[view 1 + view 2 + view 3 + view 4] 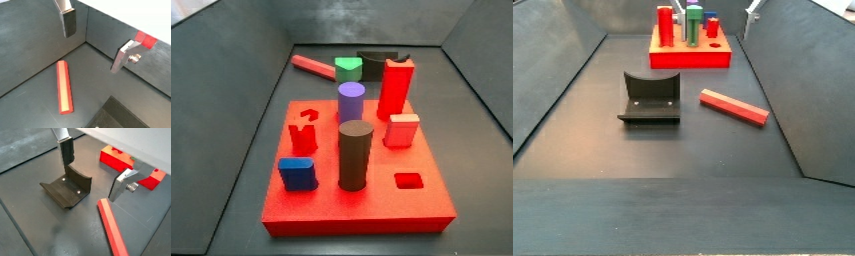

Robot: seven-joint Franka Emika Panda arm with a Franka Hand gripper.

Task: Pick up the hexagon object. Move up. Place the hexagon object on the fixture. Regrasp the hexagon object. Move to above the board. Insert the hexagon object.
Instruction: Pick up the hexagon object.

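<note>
The claw hangs wide and empty above the floor. The hexagon object lies flat on the floor beside the fixture, well short of the board.

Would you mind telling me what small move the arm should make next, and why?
Probably lower the gripper toward the hexagon object and centre over it. The rod lies flat on the floor beside the fixture, ungrasped, and the open fingers hang above it, empty.
</note>
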